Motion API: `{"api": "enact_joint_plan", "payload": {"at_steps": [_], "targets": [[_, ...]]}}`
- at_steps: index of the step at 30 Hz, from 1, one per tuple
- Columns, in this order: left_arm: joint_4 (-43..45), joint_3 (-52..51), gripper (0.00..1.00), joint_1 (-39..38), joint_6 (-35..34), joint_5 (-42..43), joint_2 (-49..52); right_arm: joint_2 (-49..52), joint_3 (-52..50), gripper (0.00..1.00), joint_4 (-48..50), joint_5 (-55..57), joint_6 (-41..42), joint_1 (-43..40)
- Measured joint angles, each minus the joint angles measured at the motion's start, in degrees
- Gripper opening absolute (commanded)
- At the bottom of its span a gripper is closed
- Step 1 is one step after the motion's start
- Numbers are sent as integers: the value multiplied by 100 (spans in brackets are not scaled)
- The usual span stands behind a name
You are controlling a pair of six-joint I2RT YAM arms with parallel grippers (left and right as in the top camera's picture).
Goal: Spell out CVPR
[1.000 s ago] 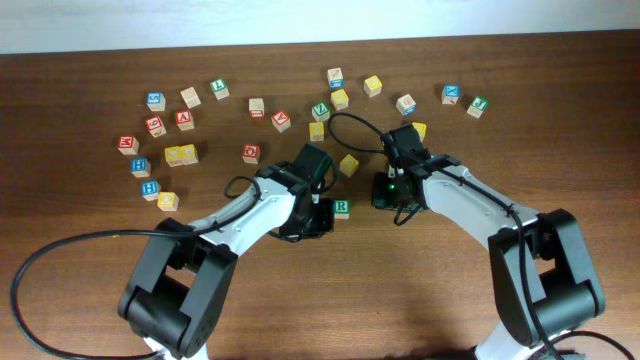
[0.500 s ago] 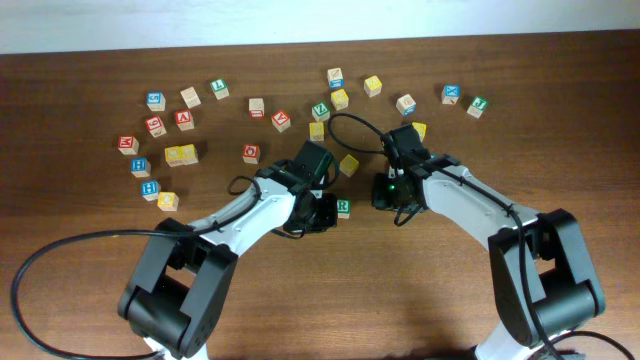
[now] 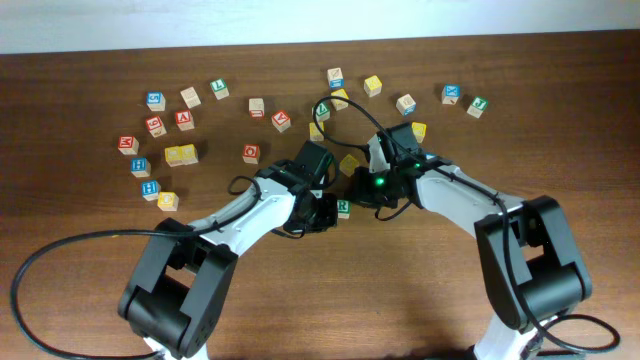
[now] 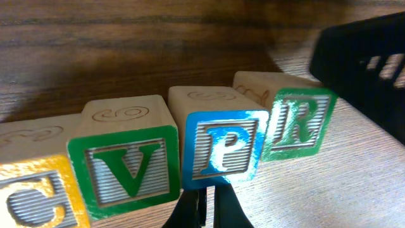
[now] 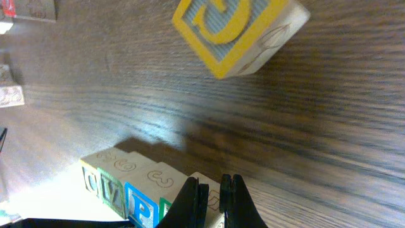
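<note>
Lettered blocks, the C block (image 4: 31, 199), V block (image 4: 130, 168), P block (image 4: 221, 152) and R block (image 4: 300, 123), stand side by side in a row near the middle of the wooden surface (image 3: 400, 290) between the two arms, with the green R block set slightly askew beside the blue P block. The left hand (image 4: 207, 193) hovers just in front of the P block, its fingers pressed together and holding nothing. The right hand (image 5: 213, 182), also drawn closed and empty, hangs over the R end of the row, while other blocks (image 3: 181, 154) lie scattered on the far side of the surface and a yellow block (image 5: 237, 31) sits apart from the row.
</note>
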Motion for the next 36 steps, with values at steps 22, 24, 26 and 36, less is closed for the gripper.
{"api": "enact_joint_plan", "payload": {"at_steps": [22,24,26,36], "targets": [[-1886,1405,0,264,433,-459,46,48,181,5,-1705,125,-216,-610],[-2354,1681,0,852,459,-627,46,33,184,5,-1705,216,-236,-496],[-2730,1683,0,1615,498,-734,46,26,186,5,-1703,264,-210,-457],[-1434,319,0,1967,588,-573,42,31,173,6,-1163,354,240,66]]}}
